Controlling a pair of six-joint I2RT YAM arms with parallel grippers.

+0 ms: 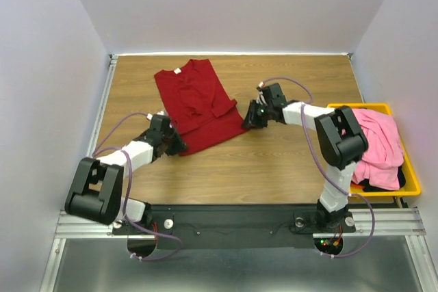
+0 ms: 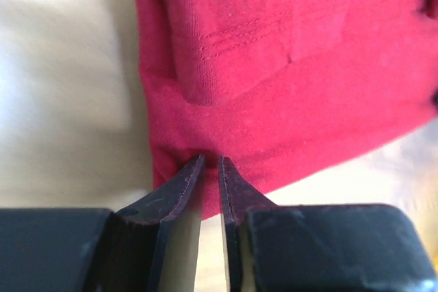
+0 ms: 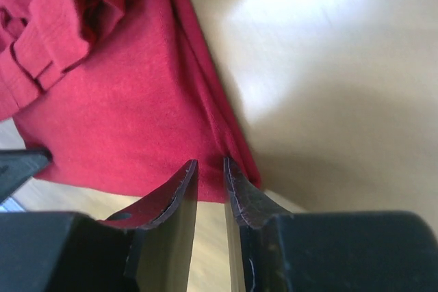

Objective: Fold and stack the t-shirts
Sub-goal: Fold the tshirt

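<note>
Red shirt [image 1: 195, 100] lies upper centre; left gripper [image 2: 210, 161] and right gripper [image 3: 209, 163], nearly closed, pinch its lower hem corners. Next we should pull both together away from the collar and let go.

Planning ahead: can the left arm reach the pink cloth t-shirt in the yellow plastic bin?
Probably not: the left gripper pinches the dark red cloth t-shirt, and the right arm stands between.
</note>
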